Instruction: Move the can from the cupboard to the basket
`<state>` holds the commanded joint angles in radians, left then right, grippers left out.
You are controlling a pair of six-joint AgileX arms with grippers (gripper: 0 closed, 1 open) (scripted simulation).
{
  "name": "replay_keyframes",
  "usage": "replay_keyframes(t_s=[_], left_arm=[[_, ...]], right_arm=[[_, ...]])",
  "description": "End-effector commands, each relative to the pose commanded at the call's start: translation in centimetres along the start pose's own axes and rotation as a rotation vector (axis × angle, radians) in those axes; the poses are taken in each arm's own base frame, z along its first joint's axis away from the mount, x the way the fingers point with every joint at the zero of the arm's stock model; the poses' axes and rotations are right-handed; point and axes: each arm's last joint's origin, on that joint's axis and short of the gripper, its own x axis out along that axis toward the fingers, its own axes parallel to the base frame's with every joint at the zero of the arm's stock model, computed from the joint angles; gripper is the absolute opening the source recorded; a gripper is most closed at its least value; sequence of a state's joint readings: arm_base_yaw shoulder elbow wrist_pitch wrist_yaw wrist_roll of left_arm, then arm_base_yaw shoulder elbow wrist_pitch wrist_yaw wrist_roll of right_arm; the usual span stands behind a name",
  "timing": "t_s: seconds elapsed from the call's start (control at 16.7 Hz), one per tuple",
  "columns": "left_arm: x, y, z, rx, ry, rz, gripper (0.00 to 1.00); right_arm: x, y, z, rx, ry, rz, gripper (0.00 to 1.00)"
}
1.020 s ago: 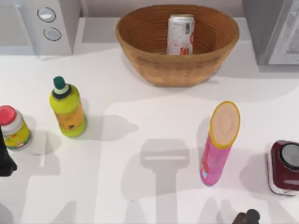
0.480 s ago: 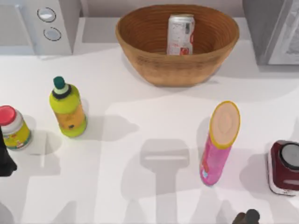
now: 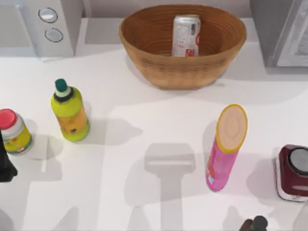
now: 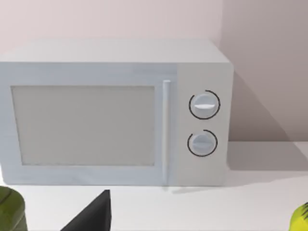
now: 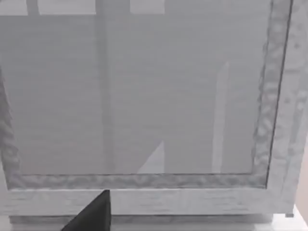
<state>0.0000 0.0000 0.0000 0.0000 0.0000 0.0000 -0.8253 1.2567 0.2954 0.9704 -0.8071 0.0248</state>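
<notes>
Can (image 3: pixel 186 35) is standing upright inside the basket (image 3: pixel 144 53), well apart from both grippers: right gripper (image 3: pixel 254 224) is sitting at the near edge, left gripper (image 3: pixel 5 166) at the left edge; whether either's fingers are parted, I cannot tell.

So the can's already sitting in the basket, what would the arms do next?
Probably nothing but stay parked. The can stands upright inside the basket, free of either gripper, so the move looks done. The left arm sits at the table's left edge, the right arm at its near edge.
</notes>
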Motion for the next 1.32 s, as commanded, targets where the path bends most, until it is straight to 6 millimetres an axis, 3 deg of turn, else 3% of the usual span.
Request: replay_keyframes(t_s=[0.3,0.78,1.08,1.32], left_arm=[[0.0,0.0,0.0,0.0,0.0,0.0,1.0],[0.0,0.0,0.0,0.0,0.0,0.0,1.0],[0.0,0.0,0.0,0.0,0.0,0.0,1.0],[0.0,0.0,0.0,0.0,0.0,0.0,1.0]], right_arm=[[-1.0,-4.7,-2.1,-0.004,-0.002,0.008,1.0],[-1.2,-5.4,-2.2,-0.005,-0.002,0.01,1.0],[0.4,-8.7,1.5,-0.008,-0.004,0.008,1.0],[1.8,-11.8,8.0,0.009,0.004,0.0,1.0]])
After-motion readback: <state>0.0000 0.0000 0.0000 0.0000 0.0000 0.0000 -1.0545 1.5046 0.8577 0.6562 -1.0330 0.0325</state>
